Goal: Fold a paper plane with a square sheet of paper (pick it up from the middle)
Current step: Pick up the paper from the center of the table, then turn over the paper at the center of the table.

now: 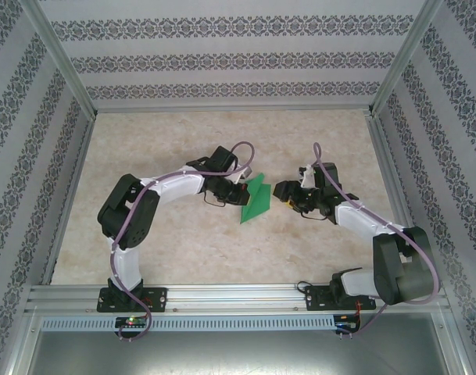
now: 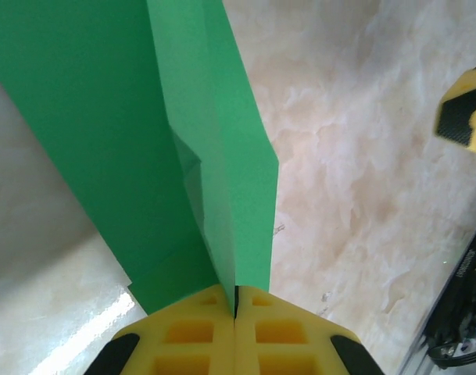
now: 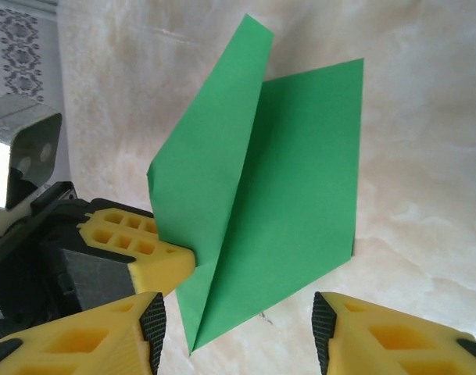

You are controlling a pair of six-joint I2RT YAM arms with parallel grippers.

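**Reader:** Where is the sheet of paper, and what has hold of it?

**Describer:** The sheet of paper is at the middle of the counter, between the two arms. The left pincer is clamped on it, its two yellow fingers pressed together with the folded edge pinched in the seam. The paper stands on edge out of that grip rather than lying flat. I cannot tell whether its lower tip touches the counter.

**Reader:** And the other arm?

**Describer:** The right pincer faces the paper from the opposite side, fingers apart, holding nothing. The paper's pointed lower end shows between those fingers, apparently clear of both.

**Reader:** What does the paper look like?

**Describer:** It is bright green, plain and matte. A sharp crease divides it into two panels that spread in a shallow V. One panel narrows to a point and the other ends in a straight edge with a square corner. The left wrist view shows a small tucked fold beside the crease.

**Reader:** How would it handle?

**Describer:** I judge it very light and thin, floppy across the panels and stiffer along the crease. A hard squeeze would crumple it, and a shallow pinch might let it slip. The doubled layers at the crease look like the safest hold. A second grip seems best on a free panel edge, well away from the left pincer.
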